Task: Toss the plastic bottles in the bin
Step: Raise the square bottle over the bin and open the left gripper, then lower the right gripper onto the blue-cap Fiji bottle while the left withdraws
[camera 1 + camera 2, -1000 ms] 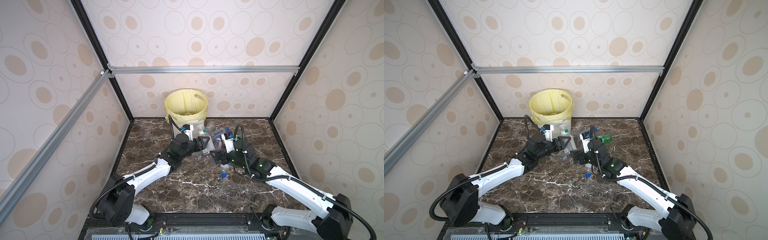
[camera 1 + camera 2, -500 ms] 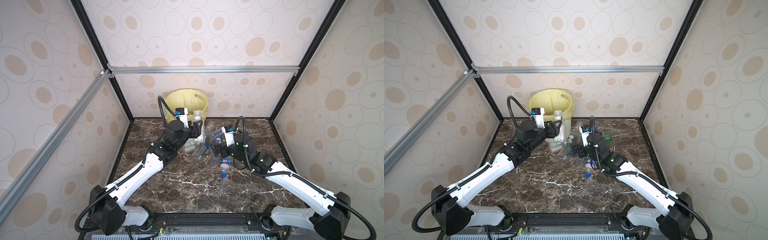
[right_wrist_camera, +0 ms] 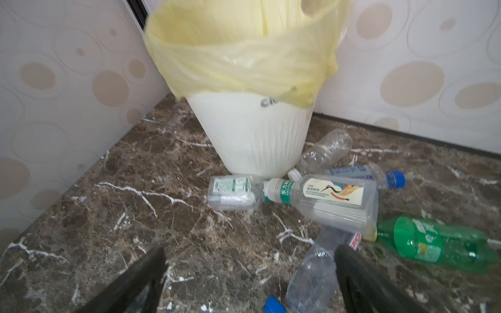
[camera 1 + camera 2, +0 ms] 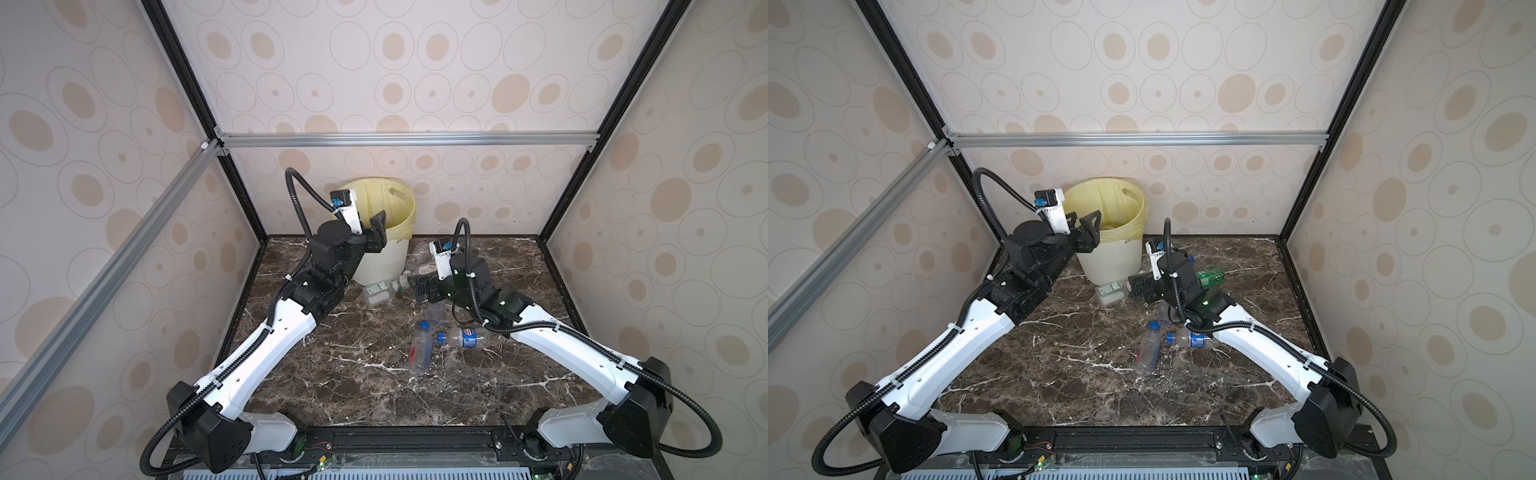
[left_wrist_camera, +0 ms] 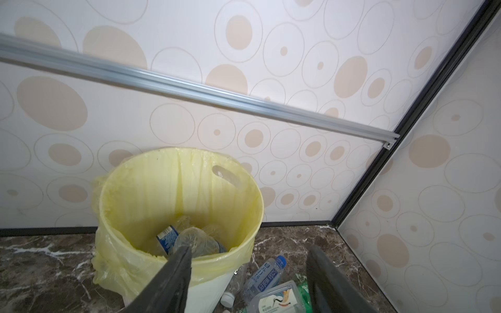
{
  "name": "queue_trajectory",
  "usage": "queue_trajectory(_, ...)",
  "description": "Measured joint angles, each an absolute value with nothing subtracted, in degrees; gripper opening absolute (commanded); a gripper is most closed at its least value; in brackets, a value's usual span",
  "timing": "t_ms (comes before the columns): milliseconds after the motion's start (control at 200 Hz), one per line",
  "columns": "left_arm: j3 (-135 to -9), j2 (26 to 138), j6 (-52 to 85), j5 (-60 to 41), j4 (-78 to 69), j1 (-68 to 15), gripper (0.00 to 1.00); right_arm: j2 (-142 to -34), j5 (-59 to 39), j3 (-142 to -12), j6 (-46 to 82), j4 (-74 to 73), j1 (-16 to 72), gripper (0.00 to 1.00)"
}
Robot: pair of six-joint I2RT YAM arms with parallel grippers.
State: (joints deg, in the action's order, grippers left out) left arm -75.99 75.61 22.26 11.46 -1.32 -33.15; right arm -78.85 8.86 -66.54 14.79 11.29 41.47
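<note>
The bin (image 4: pixel 380 264) stands against the back wall with its yellow bag (image 3: pixel 238 59) folded over the rim. A few plastic bottles (image 5: pixel 193 241) lie at its bottom, one of them blue-labelled. The left gripper (image 5: pixel 248 257) hangs short of the bin's near rim, jaws parted and empty, with the bin's mouth straight ahead of it. More bottles lie on the marble tabletop (image 3: pixel 135 216) at the bin's foot, ahead of the right gripper (image 3: pixel 249 260), which sits low with jaws spread wide and nothing held. A small square bottle (image 3: pixel 233 192) lies just beside the bin's base. A larger bird-label bottle (image 3: pixel 325 200) rests against a blue-capped bottle (image 3: pixel 379 176), and a green bottle (image 3: pixel 433 241) lies off to one side. A crushed clear bottle (image 3: pixel 309 276) lies by one finger (image 3: pixel 360 284); whether they touch I cannot tell. Behind that gripper, beside its arm, lie two more bottles (image 4: pixel 420 349).
</note>
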Motion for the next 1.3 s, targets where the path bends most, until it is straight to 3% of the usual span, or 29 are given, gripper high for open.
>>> queue_trajectory(365,-66.7,75.2,26.4,7.7,-1.9,-33.1,0.78,-76.1,11.0,-53.0,20.0,14.9,37.5,1.00)
queue_trajectory(685,-60.8,74.7,30.3,5.3,-3.8,-33.1,0.99,-72.9,6.0,-49.6,19.3,20.3,35.3,0.97)
queue_trajectory(805,-58.4,74.0,32.3,4.0,-4.5,-33.1,0.99,-72.8,3.7,-48.6,18.5,22.3,35.7,0.92)
queue_trajectory(1300,-47.3,72.5,42.2,-3.0,-9.8,-33.1,0.99,-77.6,-1.5,-46.5,17.7,23.1,44.4,0.85)
